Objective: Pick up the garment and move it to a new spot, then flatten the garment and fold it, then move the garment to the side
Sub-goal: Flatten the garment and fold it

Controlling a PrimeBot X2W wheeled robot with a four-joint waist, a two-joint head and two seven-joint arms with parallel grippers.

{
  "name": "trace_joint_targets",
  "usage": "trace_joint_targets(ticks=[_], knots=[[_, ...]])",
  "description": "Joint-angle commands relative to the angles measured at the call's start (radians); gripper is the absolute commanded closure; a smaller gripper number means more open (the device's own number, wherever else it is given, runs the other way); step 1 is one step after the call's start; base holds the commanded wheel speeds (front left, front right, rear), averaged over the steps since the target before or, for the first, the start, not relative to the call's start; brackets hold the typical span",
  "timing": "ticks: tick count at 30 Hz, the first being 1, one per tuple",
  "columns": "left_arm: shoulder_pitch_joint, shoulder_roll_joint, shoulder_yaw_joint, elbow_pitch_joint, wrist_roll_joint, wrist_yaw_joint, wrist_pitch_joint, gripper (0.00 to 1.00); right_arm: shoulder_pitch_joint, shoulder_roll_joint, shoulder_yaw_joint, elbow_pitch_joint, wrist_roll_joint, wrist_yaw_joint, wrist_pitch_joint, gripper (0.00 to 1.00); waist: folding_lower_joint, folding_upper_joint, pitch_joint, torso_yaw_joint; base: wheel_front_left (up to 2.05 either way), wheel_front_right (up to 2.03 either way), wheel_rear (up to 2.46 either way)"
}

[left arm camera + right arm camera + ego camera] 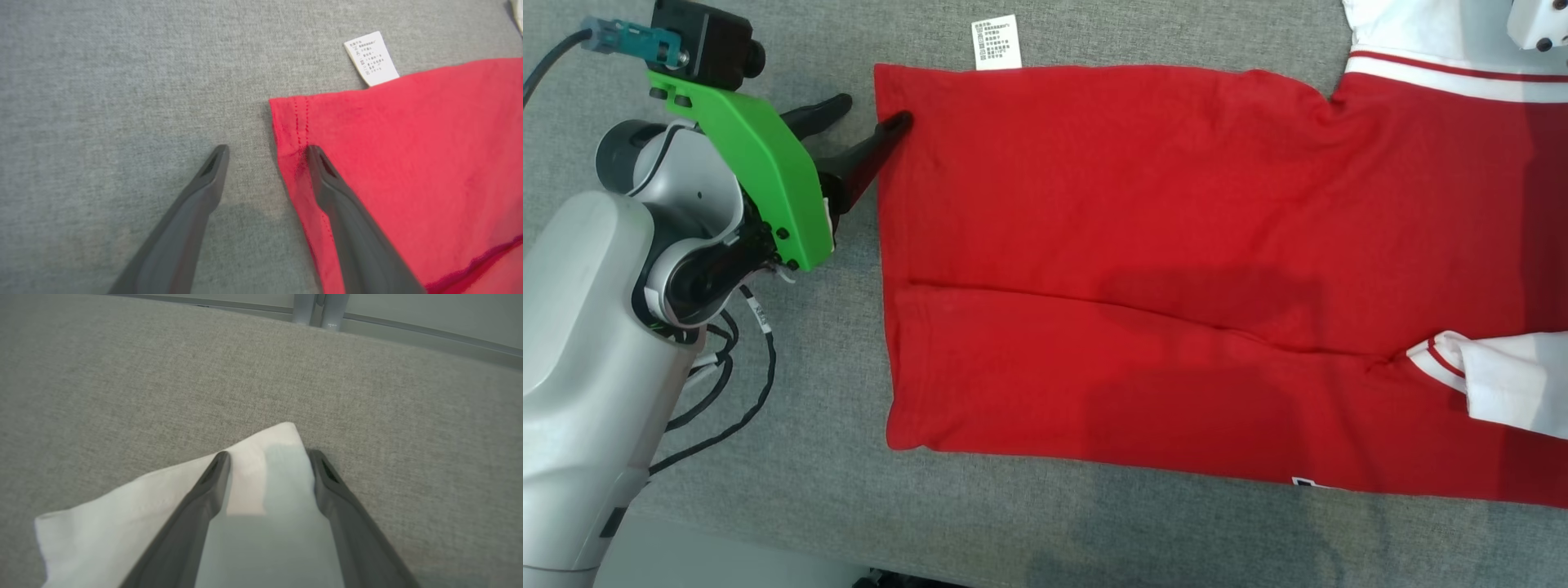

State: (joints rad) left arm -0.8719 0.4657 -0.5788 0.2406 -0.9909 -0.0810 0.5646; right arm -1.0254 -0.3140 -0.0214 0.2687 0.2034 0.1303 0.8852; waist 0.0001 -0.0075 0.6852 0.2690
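From the head view, the red garment (1143, 269) lies spread flat on the grey bench (768, 457), running off to the right, with a white sleeve (1494, 384) folded in over its near right part. A white care label (996, 42) pokes out past its far edge. The left tool (876, 110) sits at the garment's far left corner, fingers spread, pinching nothing.

In the left wrist view, one dark finger rests on the stitched red hem. The other is over bare grey cloth just beside the edge.

In the right wrist view, the right tool (267, 455) is spread wide over a white corner of the garment. Its tips stand at either side of that corner and nothing is gripped. A metal rail (318, 310) runs along the bench's far side.
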Motion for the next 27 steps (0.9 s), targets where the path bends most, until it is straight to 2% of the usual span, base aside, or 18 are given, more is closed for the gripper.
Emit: trace_joint_targets(ticks=[1,11,12,13,14,15,16,22,27], knots=[[0.007,-0.004,-0.011,0.033,0.012,0.001,0.004,0.0,0.023,0.007,0.013,0.026,0.012,0.001,0.005,0.0,-0.0001,0.0075,-0.004,-0.001,0.0,0.0,0.0],[-0.032,-0.069,-0.031,0.054,-0.042,-0.034,-0.004,0.0,0.044,-0.005,0.022,0.032,0.028,0.001,0.011,0.0,-0.0001,0.0075,-0.016,-0.011,0.0,0.0,0.0],[-0.032,-0.075,-0.028,0.06,-0.049,-0.034,-0.006,0.0,0.048,-0.005,0.033,0.03,0.025,0.001,0.004,0.03,-0.0001,0.0075,-0.017,-0.013,0.0,0.0,0.0],[-0.034,-0.077,-0.029,0.066,-0.051,-0.035,-0.007,0.0,0.049,-0.002,0.04,0.03,0.028,0.001,-0.001,0.62,-0.0001,0.0075,-0.017,-0.016,0.0,0.0,0.0],[-0.035,-0.079,-0.03,0.071,-0.05,-0.036,-0.015,0.25,0.05,0.005,0.044,0.03,0.037,0.001,-0.009,1.0,-0.0001,0.0075,-0.018,-0.02,0.0,0.0,0.0],[-0.031,-0.088,-0.022,0.077,-0.059,-0.035,-0.026,0.72,0.051,0.01,0.051,0.031,0.042,0.001,-0.019,1.0,-0.0001,0.0075,-0.02,-0.024,0.0,0.0,0.0],[-0.025,-0.091,-0.021,0.08,-0.063,-0.037,-0.027,1.0,0.052,0.01,0.059,0.031,0.047,0.001,-0.035,1.0,-0.0001,0.0075,-0.023,-0.028,0.0,0.0,0.0],[0.018,-0.07,0.012,0.064,-0.087,-0.043,-0.095,1.0,0.044,-0.001,0.077,-0.013,0.1,0.001,-0.173,1.0,-0.0001,0.0075,-0.061,-0.057,0.0,0.0,0.0],[0.096,-0.043,0.048,0.022,-0.094,-0.045,-0.185,1.0,0.131,-0.035,0.089,-0.104,0.199,0.001,-0.257,1.0,-0.0001,0.0075,-0.119,-0.087,0.0,0.0,0.0]])
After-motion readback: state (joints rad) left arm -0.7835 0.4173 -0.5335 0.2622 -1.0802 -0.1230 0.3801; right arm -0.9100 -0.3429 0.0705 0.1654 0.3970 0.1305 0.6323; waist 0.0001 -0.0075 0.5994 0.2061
